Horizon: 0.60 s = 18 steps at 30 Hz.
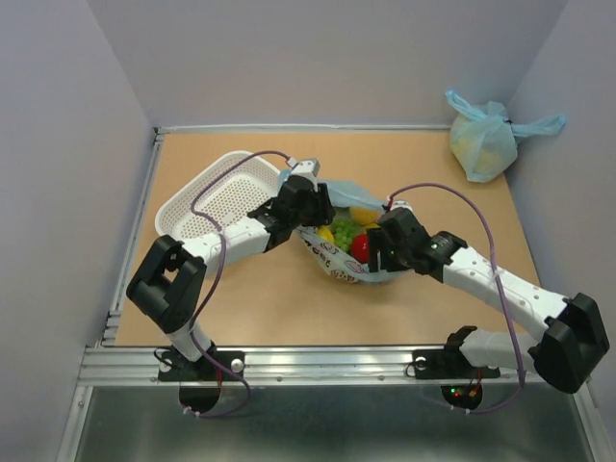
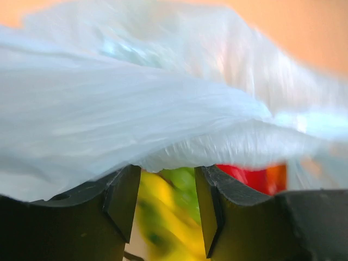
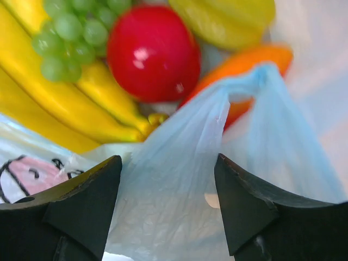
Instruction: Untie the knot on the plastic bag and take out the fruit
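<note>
The plastic bag [image 1: 339, 266], light blue with a cartoon print, lies mid-table with its mouth open; no knot shows. Inside are the fruit: a red apple [image 3: 152, 51], green grapes [image 3: 70, 32], a yellow banana bunch [image 3: 65, 103] and an orange-red piece [image 3: 244, 60]. My left gripper [image 1: 310, 214] is at the bag's back left rim. In the left wrist view it [image 2: 167, 179] is open, with bag film [image 2: 136, 109] draped over its fingertips. My right gripper [image 1: 380, 252] is at the right rim. In the right wrist view it [image 3: 168, 163] is open around a loose handle strip [image 3: 185, 185].
A white perforated basket [image 1: 217, 197] stands left of the bag, behind my left arm. A plain light blue bag [image 1: 481, 142] with tied handles sits at the back right corner. Walls enclose the table at the back and on both sides.
</note>
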### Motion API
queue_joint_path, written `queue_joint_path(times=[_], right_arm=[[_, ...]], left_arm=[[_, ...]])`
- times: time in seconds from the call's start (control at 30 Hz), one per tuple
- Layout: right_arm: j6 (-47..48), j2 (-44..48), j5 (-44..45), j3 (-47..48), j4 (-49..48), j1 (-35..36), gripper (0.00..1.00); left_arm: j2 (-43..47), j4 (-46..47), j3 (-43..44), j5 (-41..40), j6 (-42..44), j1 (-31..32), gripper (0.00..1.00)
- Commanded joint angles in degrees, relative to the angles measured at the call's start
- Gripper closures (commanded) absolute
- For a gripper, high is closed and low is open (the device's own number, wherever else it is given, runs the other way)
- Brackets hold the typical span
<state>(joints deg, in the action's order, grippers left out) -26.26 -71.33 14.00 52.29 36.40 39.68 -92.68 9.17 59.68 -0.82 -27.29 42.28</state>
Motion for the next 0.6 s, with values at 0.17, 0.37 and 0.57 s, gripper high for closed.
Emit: queue_joint_path(times=[0.17, 0.37, 0.57], right_arm=[[-16.8, 11.8, -4.0, -14.2, 2.4, 0.0, 0.26], [-17.4, 14.5, -5.6, -15.8, 3.0, 0.0, 0.25], [-11.1, 17.5, -5.4, -5.8, 3.6, 0.0, 0.24]], left_arm=[[-4.2, 12.6, 6.3, -2.3, -8.7, -9.7, 0.45], [-4.0, 14.6, 5.3, 7.4, -9.6, -11.6, 0.39], [7.3, 10.6, 0.2, 14.5, -2.6, -9.7, 0.21]])
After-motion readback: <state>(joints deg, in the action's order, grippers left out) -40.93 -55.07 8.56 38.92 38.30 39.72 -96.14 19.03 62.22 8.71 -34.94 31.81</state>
